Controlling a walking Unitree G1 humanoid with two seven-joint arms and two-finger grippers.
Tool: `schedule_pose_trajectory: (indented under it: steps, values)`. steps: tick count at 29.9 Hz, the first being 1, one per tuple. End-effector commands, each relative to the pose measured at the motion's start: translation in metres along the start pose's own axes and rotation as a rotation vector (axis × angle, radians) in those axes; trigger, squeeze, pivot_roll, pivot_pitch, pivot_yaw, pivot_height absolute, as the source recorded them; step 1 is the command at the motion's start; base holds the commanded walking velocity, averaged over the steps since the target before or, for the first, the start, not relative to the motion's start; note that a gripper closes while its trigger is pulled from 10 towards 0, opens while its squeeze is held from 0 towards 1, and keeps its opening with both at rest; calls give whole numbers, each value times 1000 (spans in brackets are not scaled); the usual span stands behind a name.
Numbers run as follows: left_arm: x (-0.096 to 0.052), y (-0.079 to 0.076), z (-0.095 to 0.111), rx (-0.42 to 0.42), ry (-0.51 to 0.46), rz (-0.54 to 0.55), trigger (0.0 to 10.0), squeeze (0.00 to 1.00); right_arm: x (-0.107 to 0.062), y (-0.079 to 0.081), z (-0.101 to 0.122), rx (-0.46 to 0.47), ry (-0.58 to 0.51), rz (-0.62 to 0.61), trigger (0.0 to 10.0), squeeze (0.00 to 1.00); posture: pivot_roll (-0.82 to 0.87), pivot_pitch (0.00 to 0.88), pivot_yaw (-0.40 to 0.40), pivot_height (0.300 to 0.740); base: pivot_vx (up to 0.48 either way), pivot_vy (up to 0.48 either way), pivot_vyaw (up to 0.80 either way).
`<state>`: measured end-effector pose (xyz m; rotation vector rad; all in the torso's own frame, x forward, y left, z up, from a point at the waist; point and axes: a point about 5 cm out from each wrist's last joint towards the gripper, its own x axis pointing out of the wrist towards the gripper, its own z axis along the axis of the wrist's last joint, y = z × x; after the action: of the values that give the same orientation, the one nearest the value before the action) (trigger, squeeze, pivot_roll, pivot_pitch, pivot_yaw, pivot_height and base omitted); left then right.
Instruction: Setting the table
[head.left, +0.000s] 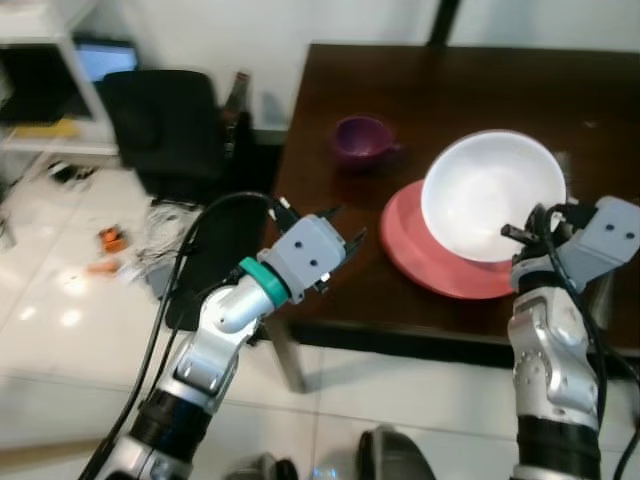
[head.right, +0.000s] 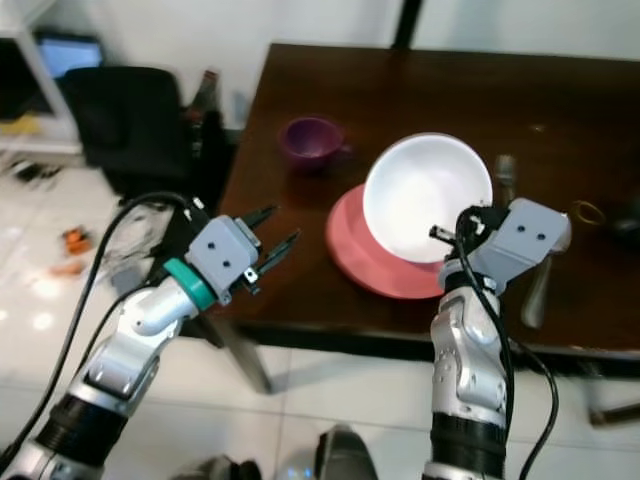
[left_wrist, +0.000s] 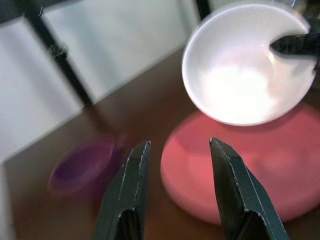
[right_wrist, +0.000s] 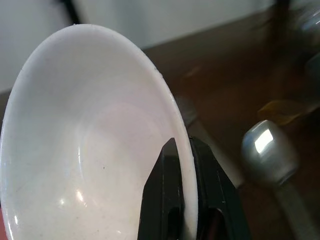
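Note:
My right gripper (right_wrist: 184, 192) is shut on the rim of a white bowl (head.left: 490, 195), holding it tilted just above a pink plate (head.left: 430, 250) near the front edge of the dark wooden table (head.left: 450, 90). My left gripper (head.left: 340, 228) is open and empty at the table's front left corner, its fingers (left_wrist: 127, 195) pointing toward the plate's left edge. A small purple cup (head.left: 362, 138) stands behind the plate, to its left.
Metal utensils (head.right: 535, 275) lie on the table right of the plate, with a yellowish ring (head.right: 588, 211) beyond them. A black chair (head.left: 165, 125) stands left of the table. Clutter (head.left: 110, 245) lies on the white tiled floor.

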<state>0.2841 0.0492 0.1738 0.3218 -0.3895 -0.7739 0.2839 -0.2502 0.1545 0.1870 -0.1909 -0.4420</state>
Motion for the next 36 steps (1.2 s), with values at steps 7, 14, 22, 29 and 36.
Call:
schedule_pose_trajectory:
  steps: [7, 14, 22, 29, 36]
  values:
    - [-8, 8, -1, -22, 13, -15, 10000, 0, 0, 5, 4, -8, -36, -2, 10000, 0, -66, 26, 88, 740, 0, 0, 0]
    - [-9, 9, 4, -31, 0, -24, 10000, 0, 0, 6, 6, -5, -48, 3, 10000, 0, -61, 28, 86, 740, 0, 0, 0]
    - [-8, 10, 2, -56, 14, -7, 10000, 0, 0, 8, 6, -6, -51, 12, 10000, 0, -63, 29, 86, 740, 0, 0, 0]
    - [-4, 23, -2, -113, 45, 75, 10000, 0, 0, 23, 17, -5, -85, 100, 10000, 0, -59, 63, 83, 740, 0, 0, 0]
    - [-6, 52, 6, -144, 50, 144, 10000, 0, -21, 69, 33, 101, -56, 520, 10000, 0, -44, 86, 78, 740, 0, 0, 0]
